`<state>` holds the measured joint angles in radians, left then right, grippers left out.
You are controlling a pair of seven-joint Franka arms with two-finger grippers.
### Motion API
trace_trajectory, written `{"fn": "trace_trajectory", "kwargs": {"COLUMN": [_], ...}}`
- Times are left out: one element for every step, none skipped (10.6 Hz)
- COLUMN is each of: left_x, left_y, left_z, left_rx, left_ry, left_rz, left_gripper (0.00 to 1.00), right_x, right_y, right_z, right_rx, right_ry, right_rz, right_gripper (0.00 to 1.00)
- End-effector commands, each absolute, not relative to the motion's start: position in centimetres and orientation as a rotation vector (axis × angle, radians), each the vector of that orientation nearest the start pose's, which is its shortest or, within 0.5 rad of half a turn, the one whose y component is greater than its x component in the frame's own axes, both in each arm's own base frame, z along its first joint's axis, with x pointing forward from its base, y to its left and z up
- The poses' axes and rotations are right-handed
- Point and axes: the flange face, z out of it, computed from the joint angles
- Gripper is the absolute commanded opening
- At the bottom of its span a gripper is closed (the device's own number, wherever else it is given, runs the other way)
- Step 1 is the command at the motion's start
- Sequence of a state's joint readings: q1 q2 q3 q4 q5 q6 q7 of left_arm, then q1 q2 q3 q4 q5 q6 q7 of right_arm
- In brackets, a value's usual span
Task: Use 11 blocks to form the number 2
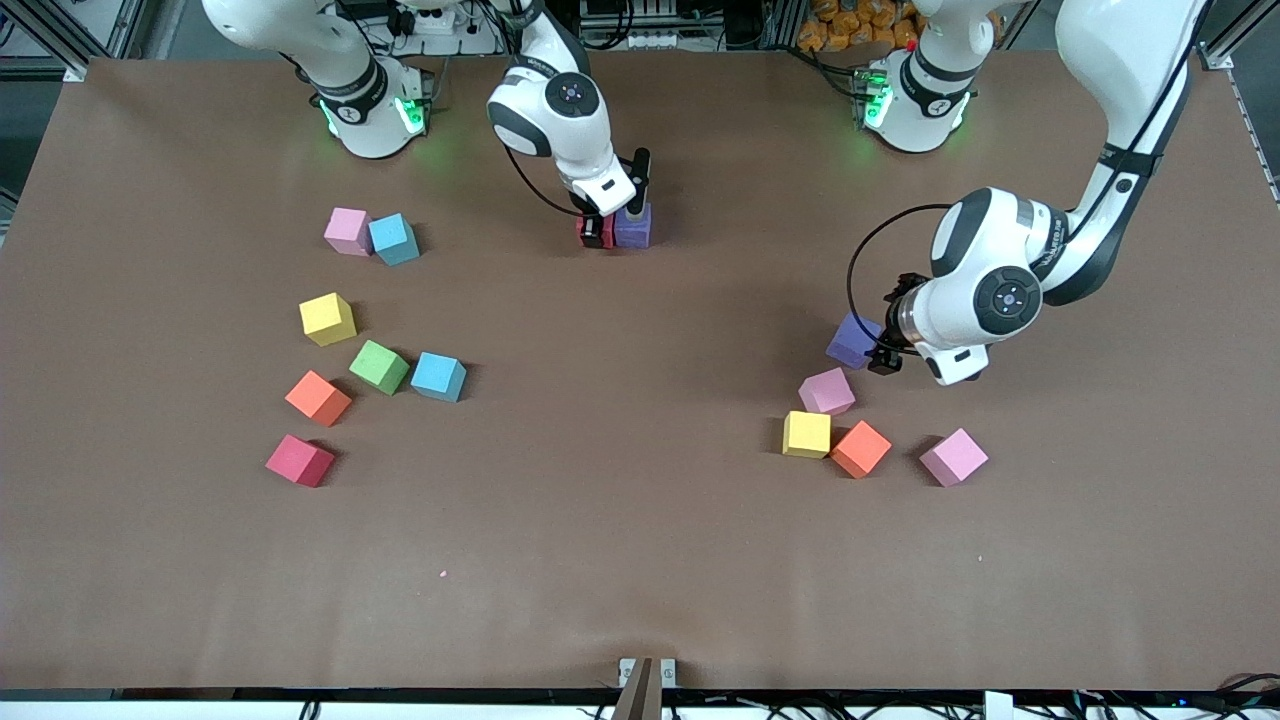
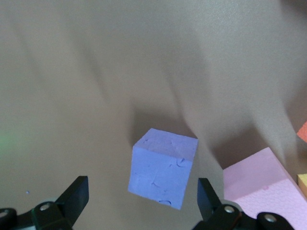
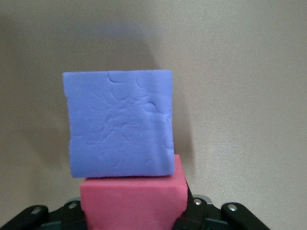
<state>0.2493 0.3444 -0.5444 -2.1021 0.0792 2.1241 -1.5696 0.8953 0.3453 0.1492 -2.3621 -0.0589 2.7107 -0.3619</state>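
1. Two arms work at the table. The right gripper is low near the edge by the robots' bases, at mid-table, clenched on a red block that touches a purple block; in the right wrist view the red block sits between the fingers against the purple block.
2. The left gripper is well above the table toward the left arm's end, jaws released wide above a second purple block, not touching it; in the left wrist view that block sits between the fingers.
3. Near it, closer to the front camera: pink block, yellow block touching an orange block, another pink block.
4. Toward the right arm's end: pink cube touching a blue cube, yellow cube, green cube, second blue cube, orange cube, red cube.
5. No number 2 is formed; only the red-and-purple pair touches at the gripper.
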Motion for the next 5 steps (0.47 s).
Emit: {"fn": "trace_trajectory", "kwargs": {"left_x": [52.2,52.23,52.17,52.1,52.1], "left_y": [-15.66,-15.71,-15.7,-15.95,-16.06], "left_z": [24.35,24.0,23.94,23.88,23.63], "left_rx": [-2.471,-2.471,-2.47,-2.473,-2.476], "left_ry": [-1.68,-1.681,-1.68,-1.676,-1.674], "left_rz": [0.355,0.363,0.364,0.364,0.366], "left_gripper": [1.0,1.0,1.0,1.0,1.0], "right_x": [24.8,24.67,24.46,24.43,24.42], "right_y": [45.01,45.13,45.25,45.2,45.2], "right_z": [18.25,18.23,18.24,18.19,18.19], "right_rx": [-2.338,-2.334,-2.328,-2.329,-2.328], "right_ry": [-2.06,-2.063,-2.067,-2.067,-2.069], "right_rz": [-0.004,-0.003,-0.003,-0.001,-0.001], "right_gripper": [0.45,0.45,0.45,0.46,0.46]}}
